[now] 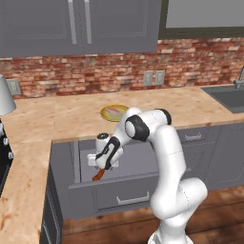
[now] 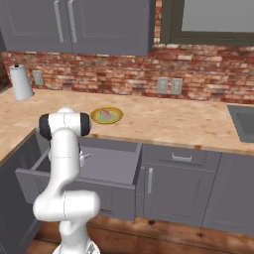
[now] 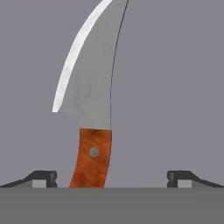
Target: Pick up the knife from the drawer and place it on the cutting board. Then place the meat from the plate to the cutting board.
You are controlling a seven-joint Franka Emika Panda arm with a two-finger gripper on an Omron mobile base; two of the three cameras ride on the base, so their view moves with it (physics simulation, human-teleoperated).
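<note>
- Your pincer [image 3: 111,179] is spread as wide as it goes and has hold of nothing; in the hand view its two dark fingertips [image 3: 41,178] stand far apart at the bottom, one on each side of the knife's handle with bare drawer floor showing between each tip and the wood.
- In the left base view you see the pincer [image 1: 101,167] reaching down into the open drawer [image 1: 143,162], directly over the knife.
- The knife [image 3: 89,109] lies flat on the grey drawer floor: its reddish-brown handle with one rivet points toward the hand, and the curved silver blade runs away from it, off the top of the hand view.
- From the left base view only the handle end of the knife [image 1: 96,176] peeks out beneath the pincer, near the drawer's front wall.
- The drawer [image 2: 106,166] is pulled out below the tabletop [image 2: 163,121].
- The plate [image 2: 106,115] sits on the tabletop behind the drawer, with the pinkish meat [image 2: 105,114] lying on it.
</note>
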